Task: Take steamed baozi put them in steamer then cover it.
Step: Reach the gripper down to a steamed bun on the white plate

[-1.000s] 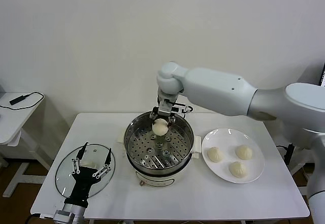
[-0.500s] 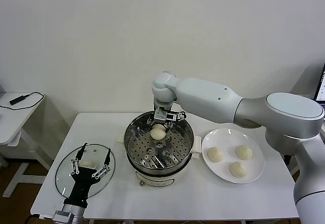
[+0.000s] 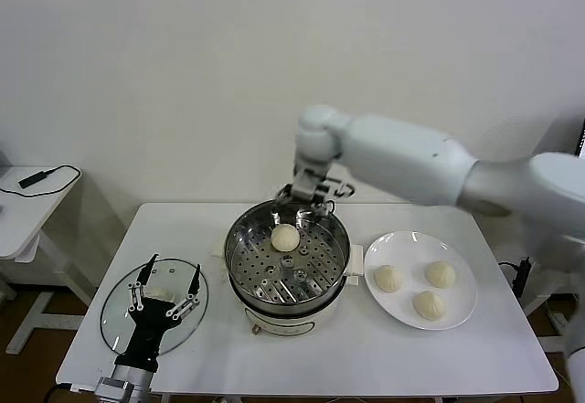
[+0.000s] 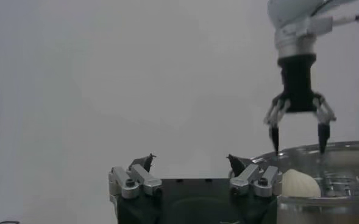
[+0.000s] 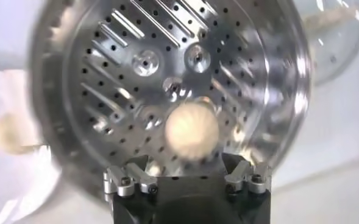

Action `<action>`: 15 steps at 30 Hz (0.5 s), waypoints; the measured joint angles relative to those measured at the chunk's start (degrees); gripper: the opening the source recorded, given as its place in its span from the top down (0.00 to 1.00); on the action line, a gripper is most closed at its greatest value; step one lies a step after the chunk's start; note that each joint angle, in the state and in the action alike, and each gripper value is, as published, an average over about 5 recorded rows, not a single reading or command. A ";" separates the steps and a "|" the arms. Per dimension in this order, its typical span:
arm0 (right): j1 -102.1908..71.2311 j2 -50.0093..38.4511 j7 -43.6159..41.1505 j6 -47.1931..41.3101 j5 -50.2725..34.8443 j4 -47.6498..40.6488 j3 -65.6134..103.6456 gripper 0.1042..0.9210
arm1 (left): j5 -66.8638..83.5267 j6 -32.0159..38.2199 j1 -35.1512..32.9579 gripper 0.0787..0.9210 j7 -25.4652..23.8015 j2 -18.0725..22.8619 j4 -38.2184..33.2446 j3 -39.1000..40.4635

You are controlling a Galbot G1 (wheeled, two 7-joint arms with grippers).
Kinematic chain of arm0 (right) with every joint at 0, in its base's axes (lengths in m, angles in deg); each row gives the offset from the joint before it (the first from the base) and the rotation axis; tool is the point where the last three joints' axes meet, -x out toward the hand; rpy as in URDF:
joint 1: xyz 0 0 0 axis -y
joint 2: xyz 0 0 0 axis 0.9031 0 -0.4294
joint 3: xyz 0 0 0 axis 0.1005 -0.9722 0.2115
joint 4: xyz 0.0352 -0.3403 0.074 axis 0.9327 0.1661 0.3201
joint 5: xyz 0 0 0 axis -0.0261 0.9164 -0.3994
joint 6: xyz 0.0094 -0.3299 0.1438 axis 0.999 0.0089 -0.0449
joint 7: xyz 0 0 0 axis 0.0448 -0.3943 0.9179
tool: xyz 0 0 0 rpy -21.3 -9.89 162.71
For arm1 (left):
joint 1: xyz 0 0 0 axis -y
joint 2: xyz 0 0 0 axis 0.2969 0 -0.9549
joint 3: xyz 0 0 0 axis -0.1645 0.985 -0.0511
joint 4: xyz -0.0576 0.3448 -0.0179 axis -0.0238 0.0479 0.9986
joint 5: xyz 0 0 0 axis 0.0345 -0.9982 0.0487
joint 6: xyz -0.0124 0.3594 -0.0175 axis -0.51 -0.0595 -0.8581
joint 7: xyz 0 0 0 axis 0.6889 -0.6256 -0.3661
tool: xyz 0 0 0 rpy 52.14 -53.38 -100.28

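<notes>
One steamed baozi (image 3: 285,236) lies free on the perforated tray of the steamer (image 3: 239,238), toward its back. My right gripper (image 3: 309,197) hangs open and empty above the steamer's back rim, clear of that baozi. The right wrist view looks down past the open gripper (image 5: 189,159) at the same baozi (image 5: 192,129) on the tray (image 5: 124,67). Three more baozi (image 3: 388,279) sit on the white plate (image 3: 416,238) to the right of the steamer. My left gripper (image 3: 164,286) rests open over the glass lid (image 3: 119,316) at the front left.
From the left wrist view I see my own open left gripper (image 4: 190,161), the right gripper (image 4: 298,131) farther off, and the steamer rim (image 4: 344,147). A white side table (image 3: 23,206) with a black cable stands at the far left.
The right gripper opened and let the baozi go onto the tray, then lifted up and back from it. The left arm has not moved.
</notes>
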 measured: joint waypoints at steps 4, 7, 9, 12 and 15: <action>2.24 -6.05 -0.07 -6.47 -6.59 0.52 -3.88 0.12 | -0.01 0.01 0.24 0.12 0.00 -0.15 0.13 0.37; 2.73 -10.34 0.48 -10.46 -10.23 1.13 -6.79 0.12 | -0.04 0.01 0.44 0.12 0.00 -0.14 0.36 0.58; 2.42 -12.97 1.23 -12.58 -12.16 1.59 -8.38 0.12 | -0.09 0.00 0.53 0.12 0.00 -0.09 0.51 0.61; 0.90 -16.27 2.88 -15.15 -14.38 2.24 -10.03 0.12 | -0.14 -0.01 0.55 0.12 0.00 -0.02 0.62 0.47; -1.56 -18.53 5.07 -17.23 -15.79 2.51 -10.86 0.12 | -0.16 -0.06 0.50 0.12 0.00 0.02 0.63 0.24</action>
